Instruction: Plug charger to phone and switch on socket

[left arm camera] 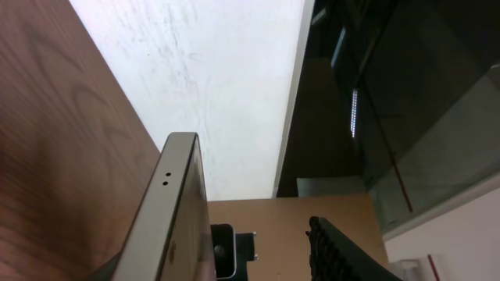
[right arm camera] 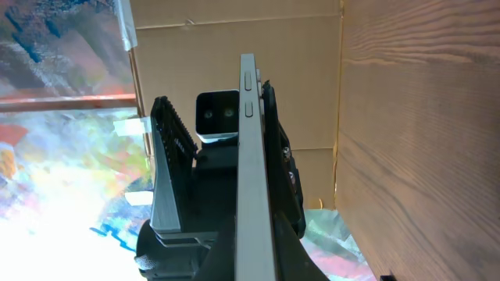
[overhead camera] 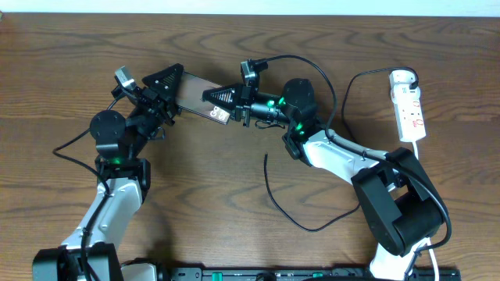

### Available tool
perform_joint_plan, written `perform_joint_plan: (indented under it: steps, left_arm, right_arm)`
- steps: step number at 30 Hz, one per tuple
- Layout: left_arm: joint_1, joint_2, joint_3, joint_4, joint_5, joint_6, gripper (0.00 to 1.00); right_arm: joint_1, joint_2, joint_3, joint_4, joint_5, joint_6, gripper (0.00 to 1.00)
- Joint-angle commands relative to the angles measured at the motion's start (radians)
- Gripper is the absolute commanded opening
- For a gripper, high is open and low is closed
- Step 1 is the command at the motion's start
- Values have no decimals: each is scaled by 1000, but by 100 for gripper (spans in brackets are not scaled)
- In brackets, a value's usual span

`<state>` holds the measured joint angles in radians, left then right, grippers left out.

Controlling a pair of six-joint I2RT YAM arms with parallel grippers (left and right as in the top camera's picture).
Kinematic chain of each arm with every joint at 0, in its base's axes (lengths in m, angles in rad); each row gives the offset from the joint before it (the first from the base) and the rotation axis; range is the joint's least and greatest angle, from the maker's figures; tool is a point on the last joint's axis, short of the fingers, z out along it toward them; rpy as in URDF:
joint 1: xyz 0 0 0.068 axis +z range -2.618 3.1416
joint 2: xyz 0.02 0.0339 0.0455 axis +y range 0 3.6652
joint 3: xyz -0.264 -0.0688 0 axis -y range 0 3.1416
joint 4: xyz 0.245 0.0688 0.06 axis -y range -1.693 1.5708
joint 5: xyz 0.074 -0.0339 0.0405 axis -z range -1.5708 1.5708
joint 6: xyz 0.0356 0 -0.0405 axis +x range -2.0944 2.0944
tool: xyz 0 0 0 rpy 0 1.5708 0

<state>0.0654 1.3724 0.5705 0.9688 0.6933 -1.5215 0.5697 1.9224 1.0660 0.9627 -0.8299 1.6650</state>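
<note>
The phone (overhead camera: pixel 197 92) is held up off the tabletop (overhead camera: pixel 234 179) near its far edge, spanning the gap between the two arms, with its white lettering at the end nearest the right arm. The right pincer (overhead camera: pixel 222 100) is clamped tight on that end. The left pincer (overhead camera: pixel 167 86) sits at the other end, partway open. In the left wrist view its ribbed finger (left arm camera: pixel 337 251) stands clear of the phone's metal edge with a visible gap, so it has no grip. The charger (overhead camera: pixel 266 168) lies on the tabletop in front of the right arm. Its thin black cable curves in a loose loop, and its free tip is well apart from the phone. The socket (overhead camera: pixel 409 109) lies along the right side, far from both pincers, and its switch is too small to read.
</note>
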Motion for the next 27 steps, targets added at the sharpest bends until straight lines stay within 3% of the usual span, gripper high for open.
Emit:
perform_joint_plan:
  steps: [1,7,15,27]
  left_arm:
    - [2,-7,5,13,29,57,50]
    - [2,-7,5,13,40,96,48]
    - [2,-7,5,13,39,96,9]
    - [2,-7,5,13,39,96,7]
  right_arm:
    - [12,-13,15,8,1,-26,1]
    - [11,-13,14,8,11,-32,1]
    - [12,-13,14,8,13,-32,1]
    - [12,-13,14,8,12,-32,1]
